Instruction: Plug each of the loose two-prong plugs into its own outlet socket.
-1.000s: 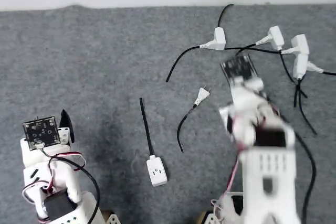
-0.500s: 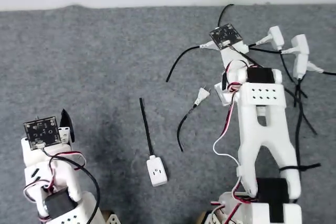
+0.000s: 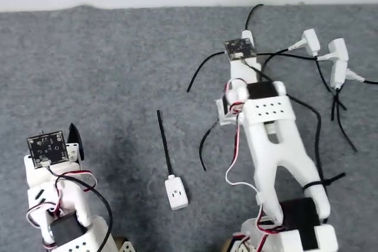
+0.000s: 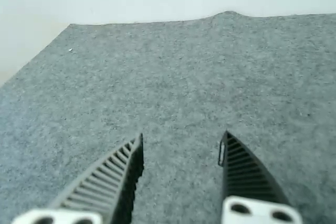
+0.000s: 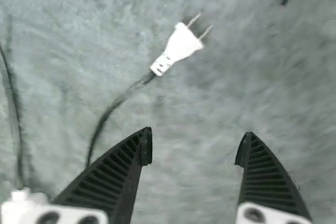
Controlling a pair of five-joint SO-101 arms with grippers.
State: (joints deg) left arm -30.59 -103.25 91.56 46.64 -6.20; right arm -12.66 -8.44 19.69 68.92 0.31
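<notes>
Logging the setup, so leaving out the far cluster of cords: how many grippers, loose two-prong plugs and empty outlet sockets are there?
Grippers: 2 (left gripper, right gripper)
Loose two-prong plug: 1
Empty outlet socket: 1
Total: 4

R arm (image 3: 269, 122) leftward, over plug (image 5: 178, 45)

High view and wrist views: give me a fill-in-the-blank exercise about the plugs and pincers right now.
1. The right pincer is ___, with the white two-prong plug lying untouched ahead of it.
2. That plug's cord is coloured ___.
3. The white rectangular outlet socket lies on the grey felt mat between the two ___.
4. The left pincer grips ___.
Missing words: open; black; arms; nothing.
</notes>
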